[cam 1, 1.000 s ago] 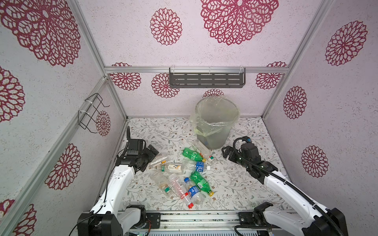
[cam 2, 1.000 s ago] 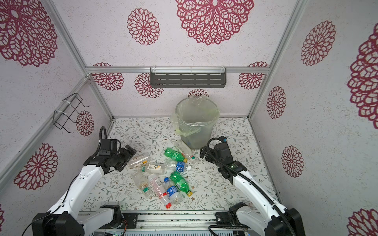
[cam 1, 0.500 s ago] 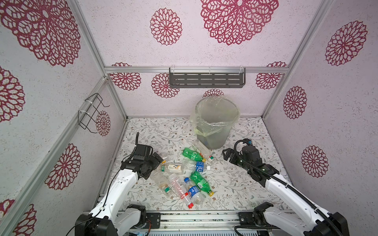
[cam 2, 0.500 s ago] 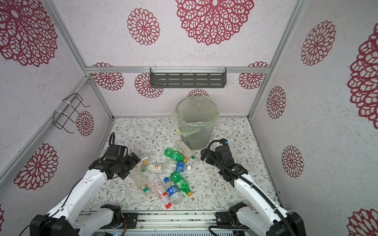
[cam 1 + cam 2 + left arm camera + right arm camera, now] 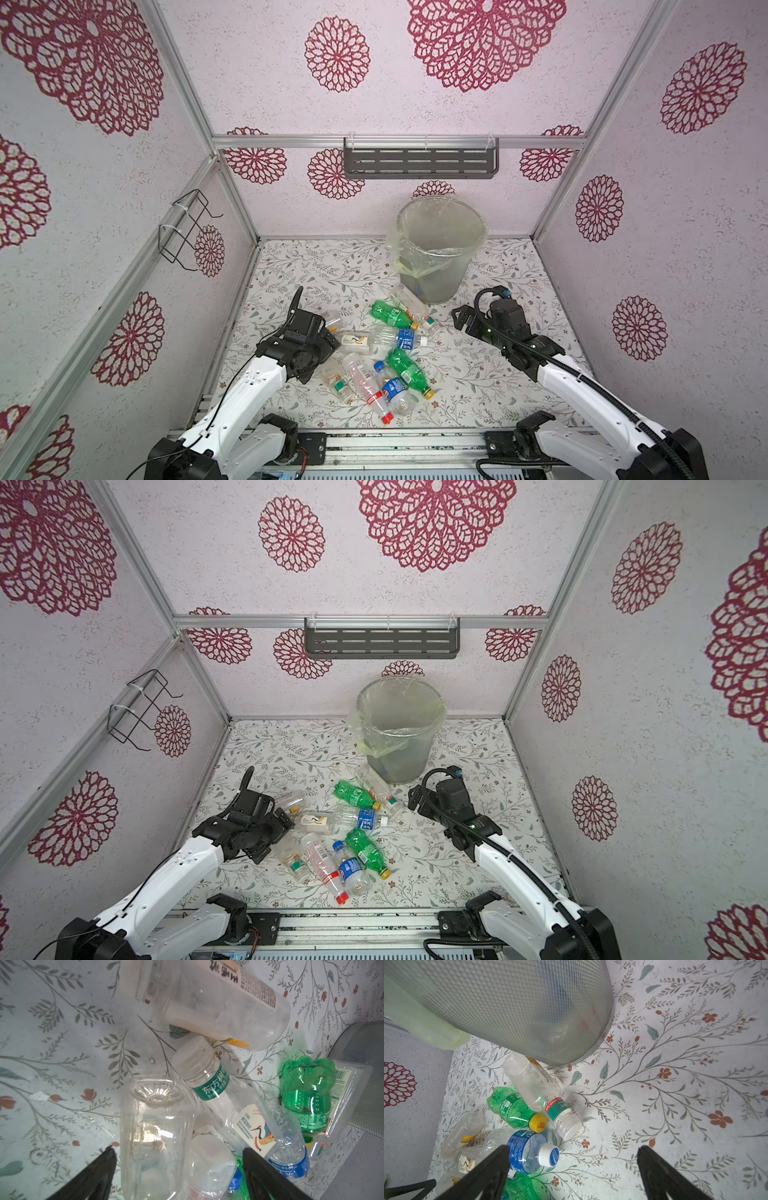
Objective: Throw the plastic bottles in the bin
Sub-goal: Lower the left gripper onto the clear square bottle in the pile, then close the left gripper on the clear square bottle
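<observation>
nine plastic bottles (image 5: 399,338), as far as can be counted, lie on their sides in one loose heap on the floral floor (image 5: 457,386), in front of the bin (image 5: 451,274) and between the two arms in both top views. the bin, grey wire mesh with a yellowish bag liner (image 5: 395,249) folded over its rim, stands upright towards the back of the floor. dim blue and red shapes show through its mesh in the right wrist view, too blurred to name.

left gripper (image 5: 178,1151): jaws wide apart, clamping nothing. in both top views it sits at the left edge of the heap. in the left wrist view a clear ribbed bottle (image 5: 155,1126) lies lengthwise between the fingers, base pointing away, close beside one fingertip (image 5: 108,1155); contact cannot be confirmed. a second clear bottle (image 5: 209,1159) lies next to it, also inside the gap. a white-capped bottle with a green neck band (image 5: 207,1080) slants across just beyond the tips.

right gripper (image 5: 574,1149): jaws wide apart, clamping nothing. it is at the right of the heap, near the foot of the bin. a blue-labelled bottle (image 5: 527,1153) with a white cap lies just inside one finger (image 5: 496,1165), partly hidden behind it; part of a green bottle shows beside the same finger, and the rest of the gap shows bare floor. beyond the tips a green bottle with a yellow cap (image 5: 510,1105) and a clear bottle with a red-and-green neck band (image 5: 533,1084) lie side by side, the clear one's base just beside the bin's foot.
</observation>
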